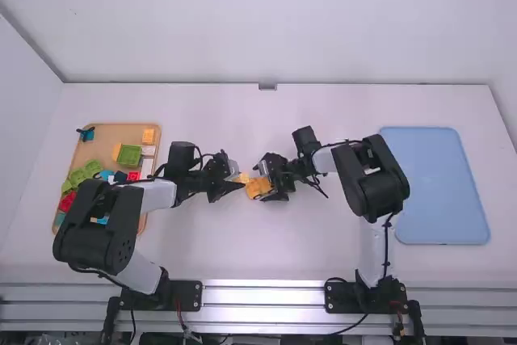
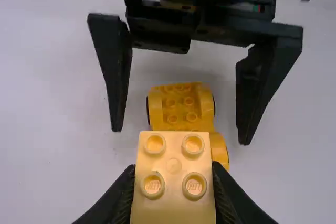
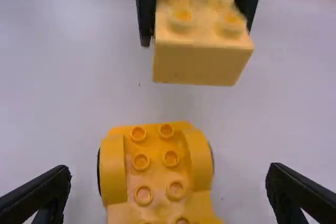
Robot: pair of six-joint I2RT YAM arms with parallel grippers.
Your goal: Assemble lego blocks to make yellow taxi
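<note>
"Claws, please. One line each."
"Left claw [image 1: 240,178]: mine, closed on a pale yellow block [image 2: 174,169], its four studs facing up. Right claw [image 1: 260,183]: also mine, spread open, one finger to each side of the car base [image 3: 157,166], touching neither flank."
"Location and description of both task pieces?"
"Car base: deeper yellow, studded top, raised sides, dark wheel edges; on the white table [image 1: 226,256], between my two arms. Pale block: held above the table, near the base and apart from it."
"Remaining stock?"
"One wooden tray [image 1: 121,133], left side, partly hidden by my left arm. Contents include a green block [image 1: 129,156], a red block [image 1: 133,176] and an orange-yellow block [image 1: 149,136]. One blue tray [image 1: 440,187], right side, lying flat."
</note>
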